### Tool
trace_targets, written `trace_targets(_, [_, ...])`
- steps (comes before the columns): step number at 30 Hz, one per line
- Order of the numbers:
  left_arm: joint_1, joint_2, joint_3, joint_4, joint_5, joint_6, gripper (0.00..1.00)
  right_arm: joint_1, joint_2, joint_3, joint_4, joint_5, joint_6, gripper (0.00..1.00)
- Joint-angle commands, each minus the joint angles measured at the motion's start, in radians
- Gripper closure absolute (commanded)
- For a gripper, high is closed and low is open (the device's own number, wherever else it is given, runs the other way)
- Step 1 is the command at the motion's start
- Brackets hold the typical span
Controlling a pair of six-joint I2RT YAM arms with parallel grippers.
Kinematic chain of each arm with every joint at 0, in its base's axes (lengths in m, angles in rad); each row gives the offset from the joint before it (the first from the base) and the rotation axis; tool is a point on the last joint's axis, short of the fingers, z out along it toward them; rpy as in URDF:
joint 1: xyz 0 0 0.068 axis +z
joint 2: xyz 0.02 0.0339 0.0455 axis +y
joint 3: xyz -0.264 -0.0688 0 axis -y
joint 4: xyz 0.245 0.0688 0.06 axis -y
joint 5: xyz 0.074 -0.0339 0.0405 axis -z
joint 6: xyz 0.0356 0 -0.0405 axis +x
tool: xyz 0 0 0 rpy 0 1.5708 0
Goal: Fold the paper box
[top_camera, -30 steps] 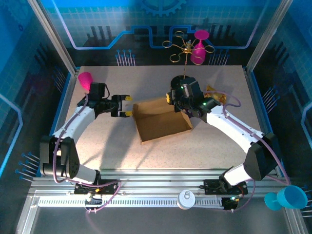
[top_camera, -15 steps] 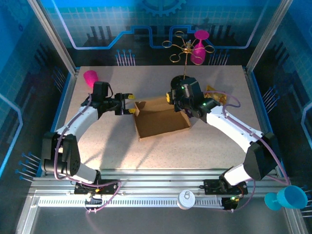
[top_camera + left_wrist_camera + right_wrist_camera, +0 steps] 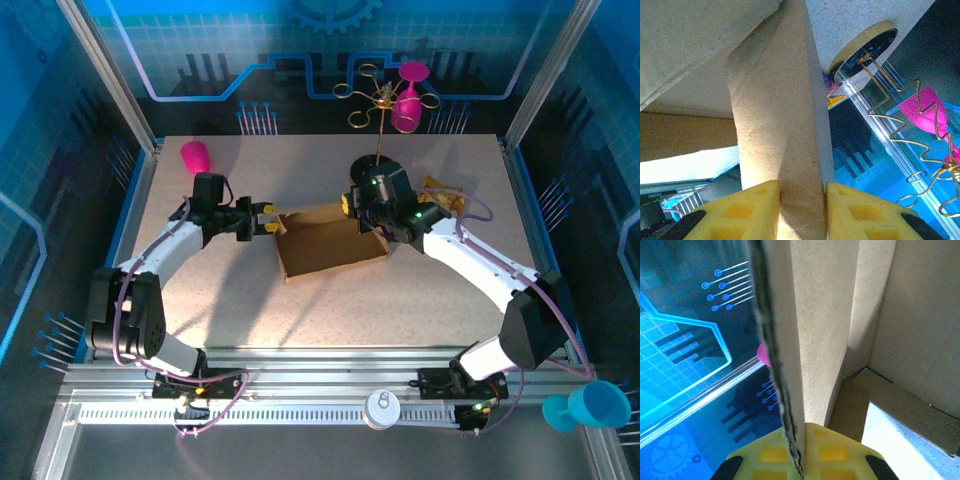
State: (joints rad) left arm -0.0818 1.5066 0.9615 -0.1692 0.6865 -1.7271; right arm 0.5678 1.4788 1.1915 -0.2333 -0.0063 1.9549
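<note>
The paper box (image 3: 330,248) is a shallow brown cardboard carton, open at the top, in the middle of the table. My left gripper (image 3: 268,220) is at its left wall. In the left wrist view the yellow pads (image 3: 752,212) are on both sides of an upright cardboard wall (image 3: 785,125), but the left gripper (image 3: 801,210) is not yet shut on it. My right gripper (image 3: 350,205) holds the back right wall. In the right wrist view this right gripper (image 3: 802,452) is shut on the thin edge of a cardboard wall (image 3: 820,315), with the box's inside corner to the right.
A pink cup (image 3: 195,157) lies at the table's back left. A gold wire stand (image 3: 380,100) with a pink goblet (image 3: 408,95) rises at the back. Small packets (image 3: 442,195) lie behind my right arm. A blue goblet (image 3: 590,405) sits outside the frame at the front right.
My left gripper has moved right to the box's left wall and is closing on it. The box has shifted slightly toward the back. My right gripper has kept its grip.
</note>
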Motion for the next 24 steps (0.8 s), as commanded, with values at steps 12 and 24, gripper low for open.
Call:
trace_targets(12, [-0.015,0.055,0.01,0.053,0.047,0.002,0.6,0.0,0.015,0.033,-0.033,-0.11,-0.058,1.0])
trace_targets(24, [-0.036,0.068,0.048,0.067,0.063,-0.003,0.6,0.0,0.026,0.043,-0.024,-0.123,-0.065,1.0])
